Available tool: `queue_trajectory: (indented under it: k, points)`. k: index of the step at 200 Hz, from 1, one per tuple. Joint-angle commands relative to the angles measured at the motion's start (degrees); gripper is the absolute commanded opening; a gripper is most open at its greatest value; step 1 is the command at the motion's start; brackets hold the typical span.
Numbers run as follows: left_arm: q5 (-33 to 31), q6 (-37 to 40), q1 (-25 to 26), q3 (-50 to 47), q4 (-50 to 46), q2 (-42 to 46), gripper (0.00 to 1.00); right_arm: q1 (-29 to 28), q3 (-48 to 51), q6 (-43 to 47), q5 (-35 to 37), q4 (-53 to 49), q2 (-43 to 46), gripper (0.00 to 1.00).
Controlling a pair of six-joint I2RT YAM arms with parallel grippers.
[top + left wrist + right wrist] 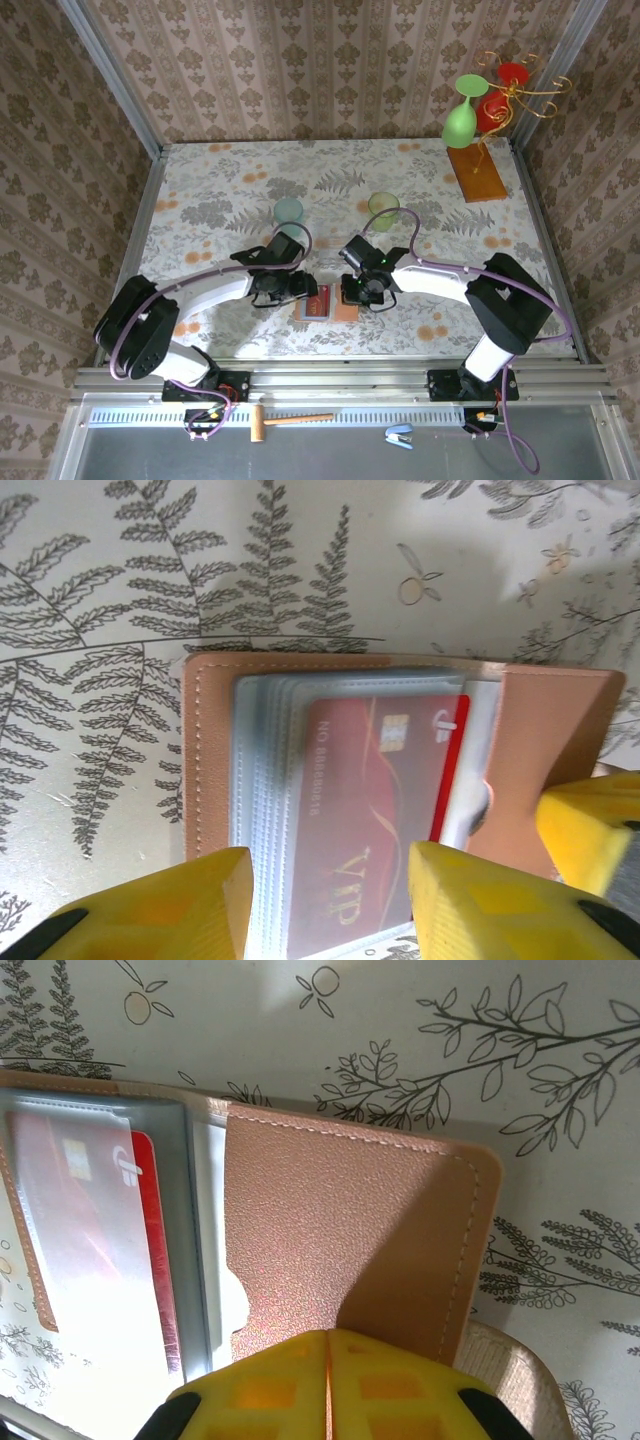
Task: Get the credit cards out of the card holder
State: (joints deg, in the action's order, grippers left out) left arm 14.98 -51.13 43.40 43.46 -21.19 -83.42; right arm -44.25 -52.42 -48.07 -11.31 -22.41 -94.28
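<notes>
On the fern-print table (200, 200), the open card holder (205, 760) lies toward six o'clock, between both arms. A red credit card (370, 810) sits in its clear sleeves. At its nine o'clock the left gripper (330, 905) is partly open, straddling the sleeves. At three o'clock the right gripper (328, 1360) is clenched, fingers pressed together against the tan flap.

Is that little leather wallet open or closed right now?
Open. The card holder is unfolded, its two leather halves spread apart, and a red card shows through its clear inner pockets.
</notes>
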Motion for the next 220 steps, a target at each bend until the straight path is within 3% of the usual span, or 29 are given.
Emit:
queue_trajectory:
  k: [1,94,220]
  points:
    - [-0.61,0.71,-0.07,-0.80,-0.44,-1.62,0.46,0.24,-1.37,0.66,-1.17,0.11,-1.25,0.06]
    - [-2.23,1.93,-0.07,-1.87,-1.89,-4.80,0.38,1.95,1.55,-0.96,-3.33,5.88,-4.43,0.04]
    - [-2.00,-0.07,-1.20,-3.94,2.66,-4.29,0.34,6.98,2.03,3.75,-0.61,2.00,-5.47,0.02]
